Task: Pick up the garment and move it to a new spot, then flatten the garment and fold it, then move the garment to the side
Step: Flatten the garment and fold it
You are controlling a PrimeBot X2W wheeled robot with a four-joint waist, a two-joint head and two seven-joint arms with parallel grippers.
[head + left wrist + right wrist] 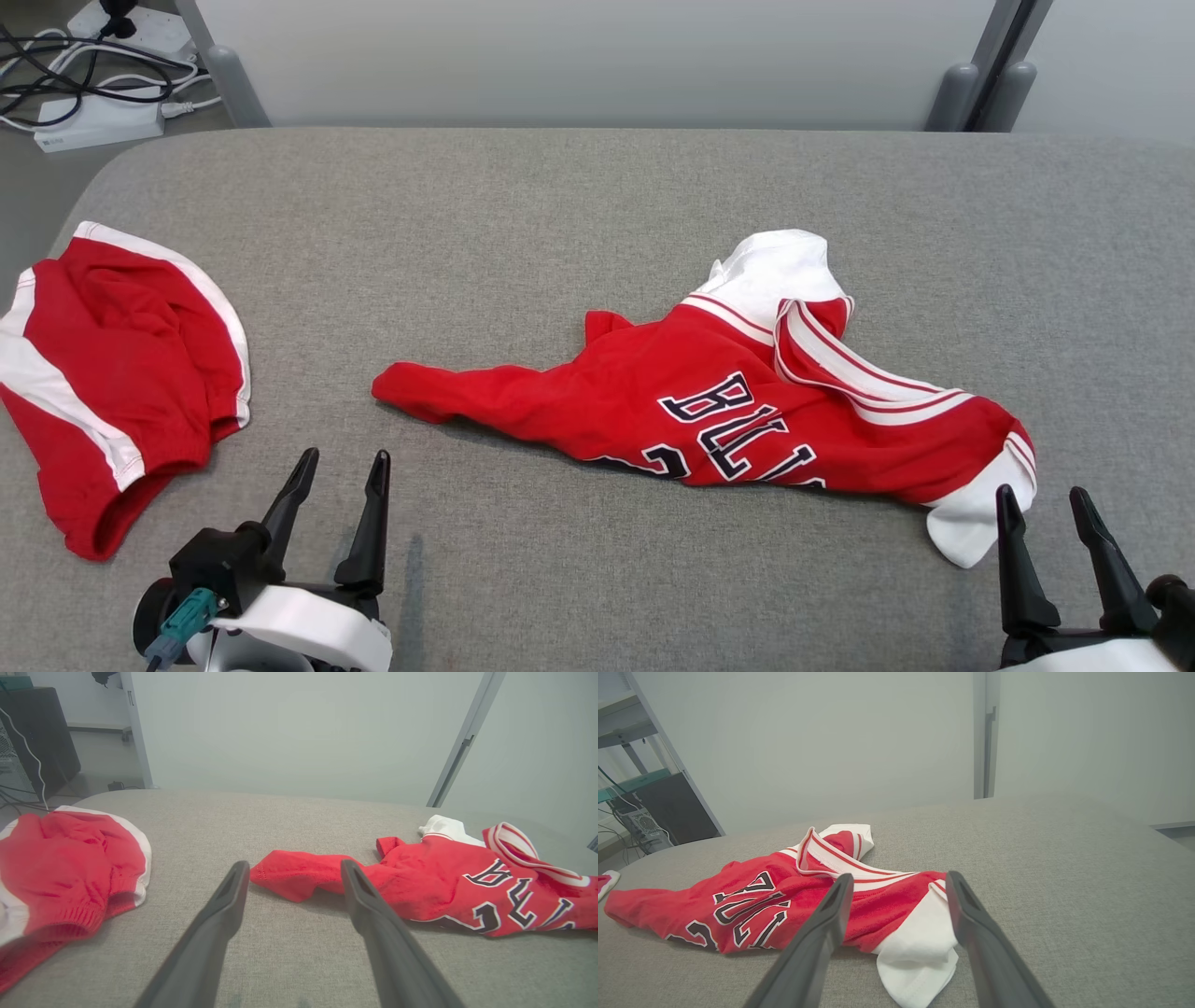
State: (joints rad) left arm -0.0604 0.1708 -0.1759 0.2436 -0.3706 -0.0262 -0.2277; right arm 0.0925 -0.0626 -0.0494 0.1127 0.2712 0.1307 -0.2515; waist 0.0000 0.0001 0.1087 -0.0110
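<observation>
A crumpled red jersey (644,401) with white sleeves and dark lettering lies in the middle of the grey fabric-covered table (597,205). This garment (444,882) spreads to the right in the left wrist view, its red tip reaching between my fingers. My left gripper (344,457) hovers open just near of that red tip (280,872), with nothing held. My right gripper (1041,492) is open too, close to the white sleeve end (920,947) of the jersey (752,896). In the right wrist view the right gripper (900,875) straddles that sleeve without touching it.
A second red piece with white stripes, shaped like shorts (112,364), lies bunched at the table's left edge (65,858). Power strips and cables (84,84) sit on the floor beyond the far left corner. Grey wall panels stand behind the table.
</observation>
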